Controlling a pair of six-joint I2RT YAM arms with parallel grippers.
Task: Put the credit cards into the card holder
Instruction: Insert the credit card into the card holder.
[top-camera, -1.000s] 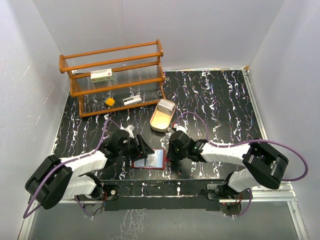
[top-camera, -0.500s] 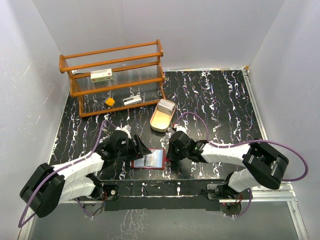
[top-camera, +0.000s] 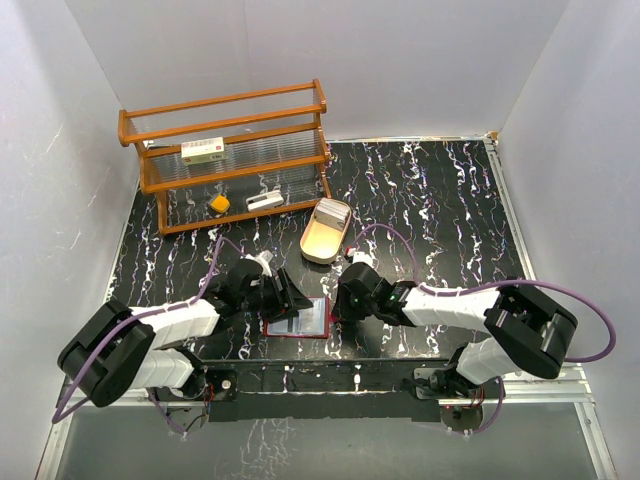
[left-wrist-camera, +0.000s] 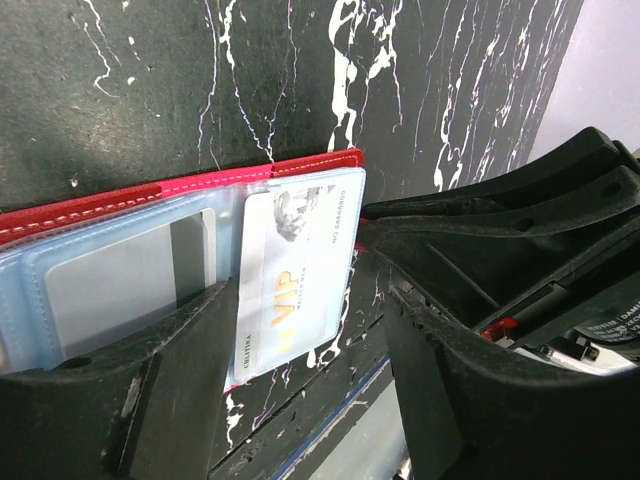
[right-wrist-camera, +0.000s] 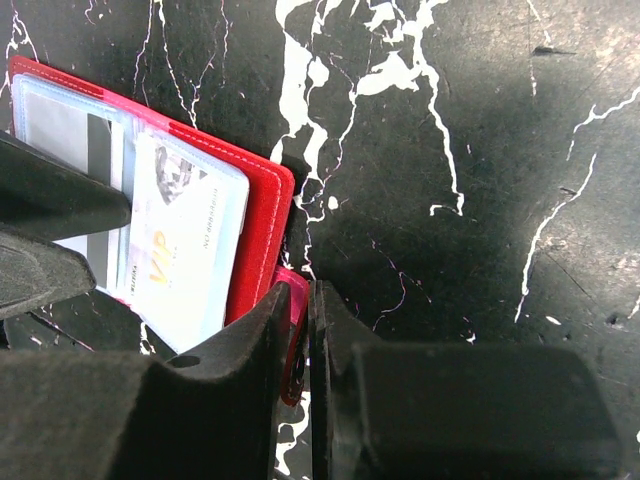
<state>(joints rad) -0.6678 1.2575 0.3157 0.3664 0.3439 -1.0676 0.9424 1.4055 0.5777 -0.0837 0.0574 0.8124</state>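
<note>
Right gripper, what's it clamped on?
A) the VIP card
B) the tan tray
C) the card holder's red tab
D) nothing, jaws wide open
C: in the right wrist view the right gripper has its jaws nearly shut, with the red tab of the card holder pinched between them. The VIP card lies apart from the jaws, on the holder's clear pocket.

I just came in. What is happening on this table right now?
A robot is filling a red wallet that lies open on the table. The right fingers pinch the wallet's tab, apparently to steady it. The left fingers stand open on either side of a VIP card, which sits partly in the end pocket and lies within the wallet's edge. More cards lie in the tan tray behind.
</note>
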